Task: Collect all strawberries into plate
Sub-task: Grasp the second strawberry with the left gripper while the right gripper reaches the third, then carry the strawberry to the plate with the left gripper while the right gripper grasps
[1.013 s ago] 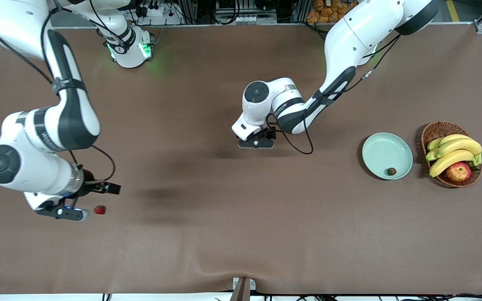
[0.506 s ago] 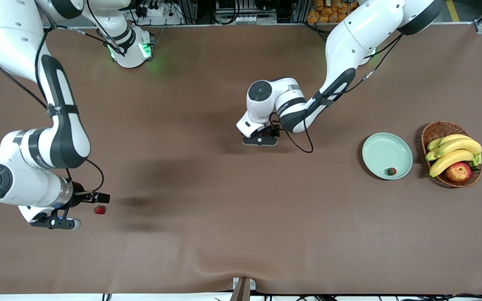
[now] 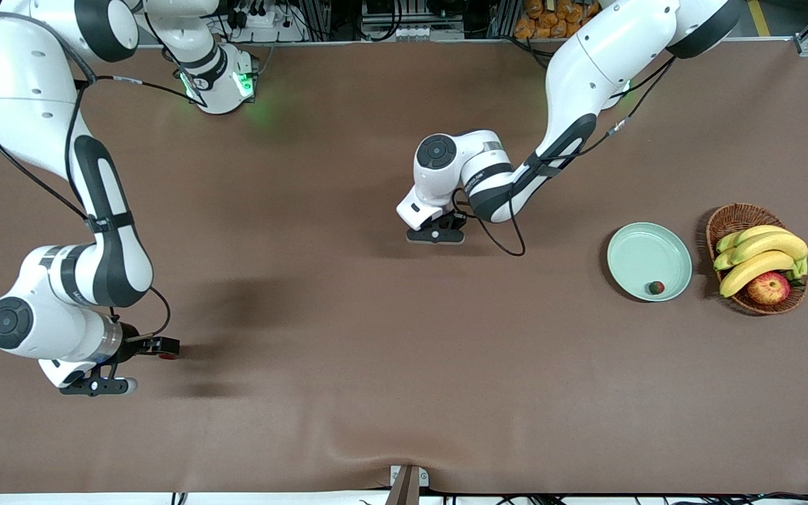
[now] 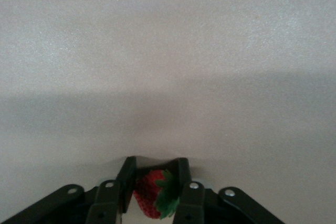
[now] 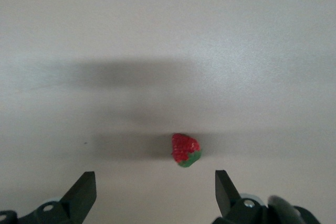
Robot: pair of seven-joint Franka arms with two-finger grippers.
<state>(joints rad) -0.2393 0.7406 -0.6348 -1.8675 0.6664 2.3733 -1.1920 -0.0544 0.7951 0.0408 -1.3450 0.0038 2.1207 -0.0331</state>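
Note:
My left gripper (image 3: pixel 435 236) is low at the middle of the table and shut on a strawberry (image 4: pixel 152 195), a red berry with a green cap pinched between its fingers (image 4: pixel 127 179). My right gripper (image 3: pixel 97 386) is open at the right arm's end of the table. In the right wrist view a second strawberry (image 5: pixel 185 150) lies on the table just ahead of the gap between the spread fingertips (image 5: pixel 85 188). A third strawberry (image 3: pixel 655 287) lies in the mint-green plate (image 3: pixel 639 249) at the left arm's end.
A wicker basket (image 3: pixel 735 216) with bananas (image 3: pixel 762 256) and a red-yellow apple (image 3: pixel 769 287) stands beside the plate, toward the table's end. A metal bracket (image 3: pixel 407 484) sits at the table's near edge.
My right gripper has moved nearer to the front camera and lower; a fingertip now partly hides the strawberry there from that camera. My left gripper shifted slightly, then stayed still.

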